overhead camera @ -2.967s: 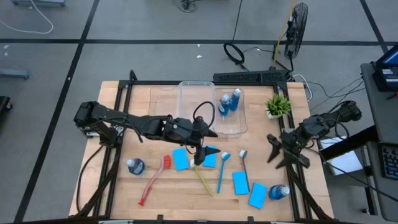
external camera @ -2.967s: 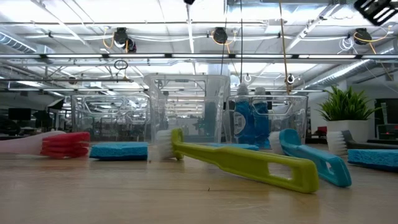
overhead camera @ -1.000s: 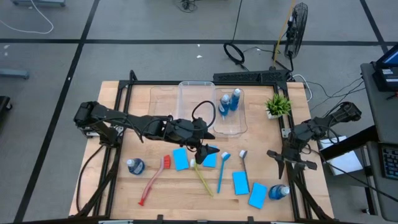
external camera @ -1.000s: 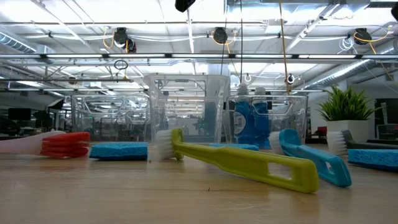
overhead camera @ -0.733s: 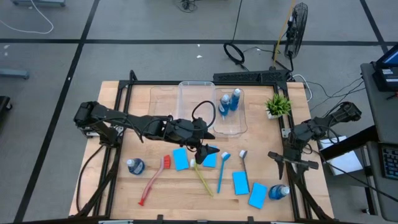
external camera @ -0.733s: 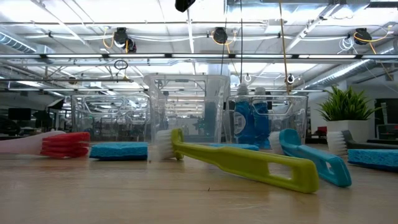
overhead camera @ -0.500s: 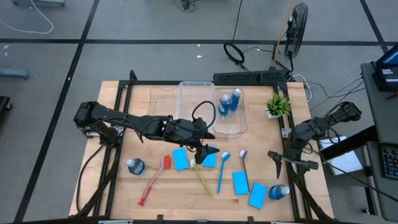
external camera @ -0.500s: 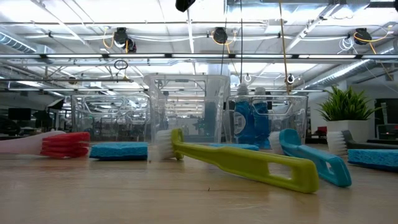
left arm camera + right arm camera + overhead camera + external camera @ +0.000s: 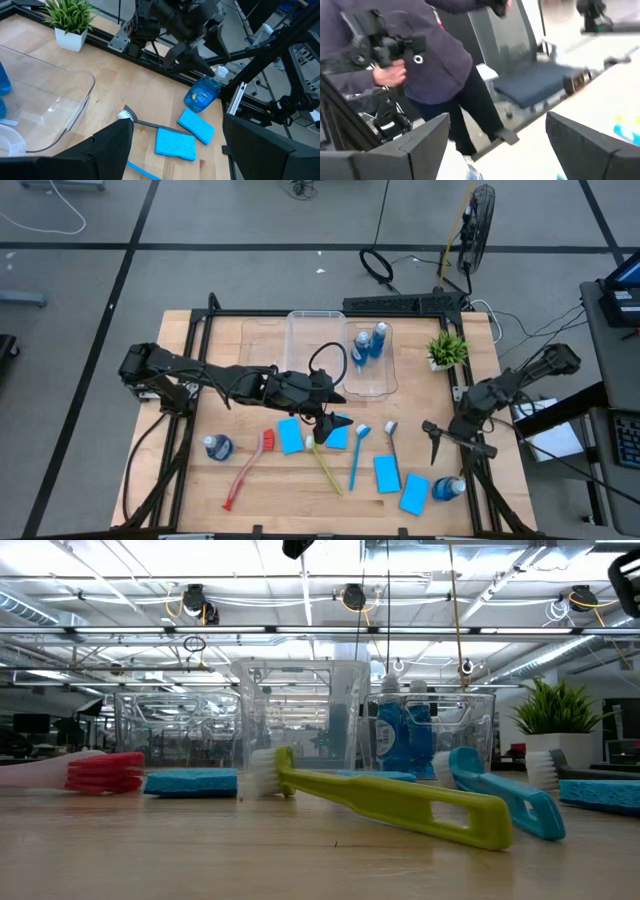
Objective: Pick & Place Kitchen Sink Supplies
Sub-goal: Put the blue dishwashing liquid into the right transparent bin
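My left gripper [image 9: 322, 425] [image 9: 177, 120] hangs open above the table's middle, over the head of the yellow-green brush [image 9: 325, 463] [image 9: 400, 802] and two light-blue sponges [image 9: 290, 435] [image 9: 338, 432]. It holds nothing. At the table's right edge my right gripper [image 9: 432, 442] [image 9: 497, 116] stands open and level in the air, near the grey brush [image 9: 391, 442] [image 9: 145, 121]. The red brush [image 9: 245, 470], the blue brush [image 9: 357, 452], two more sponges [image 9: 387, 473] [image 9: 414, 493] and two blue bottles [image 9: 218, 446] [image 9: 450, 488] lie on the wood. Two other bottles [image 9: 370, 342] stand in a clear bin [image 9: 330, 330].
A small potted plant [image 9: 447, 348] stands at the back right beside the bin. Black frame rails [image 9: 190, 420] run along the table's left and right sides. Beyond the right edge, in the right wrist view, a person [image 9: 440, 55] holding a controller stands by an office chair [image 9: 530, 80].
My right gripper has sunk a little and rolled, its fingers swinging toward the grey brush; a dark part of it still shows at the low view's top right corner. My left arm and the things on the table have kept still.
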You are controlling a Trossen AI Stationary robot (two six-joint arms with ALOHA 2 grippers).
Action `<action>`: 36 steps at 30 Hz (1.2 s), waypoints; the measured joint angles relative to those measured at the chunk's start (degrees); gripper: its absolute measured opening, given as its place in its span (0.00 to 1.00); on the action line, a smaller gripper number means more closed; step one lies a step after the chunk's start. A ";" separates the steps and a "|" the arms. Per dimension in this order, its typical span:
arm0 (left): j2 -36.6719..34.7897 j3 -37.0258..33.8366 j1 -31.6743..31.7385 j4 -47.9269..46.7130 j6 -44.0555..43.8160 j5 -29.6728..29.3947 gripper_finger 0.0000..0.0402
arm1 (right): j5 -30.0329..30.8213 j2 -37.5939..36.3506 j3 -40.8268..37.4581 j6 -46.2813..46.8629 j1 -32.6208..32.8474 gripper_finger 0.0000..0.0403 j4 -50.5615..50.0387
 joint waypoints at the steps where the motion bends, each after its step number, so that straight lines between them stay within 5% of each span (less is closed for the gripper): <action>1: 0.00 0.00 0.00 0.00 0.00 0.00 0.76 | -0.47 -0.15 -0.71 -0.02 0.35 0.79 2.53; 10: -0.02 0.00 0.00 -0.02 -0.09 0.00 0.76 | -5.40 -0.86 -2.30 2.37 6.30 0.78 10.42; 19: 0.00 0.00 0.00 -0.02 0.46 0.00 0.76 | 9.20 -0.85 -2.30 -4.42 11.53 0.78 -0.25; 31: -0.02 0.00 0.00 -0.02 -0.16 0.00 0.76 | 9.94 -0.57 -2.30 -6.10 17.80 0.78 -0.15; 36: -0.01 0.00 0.00 -0.02 -0.16 0.00 0.76 | 16.25 0.60 -2.30 -6.44 21.20 0.78 -1.26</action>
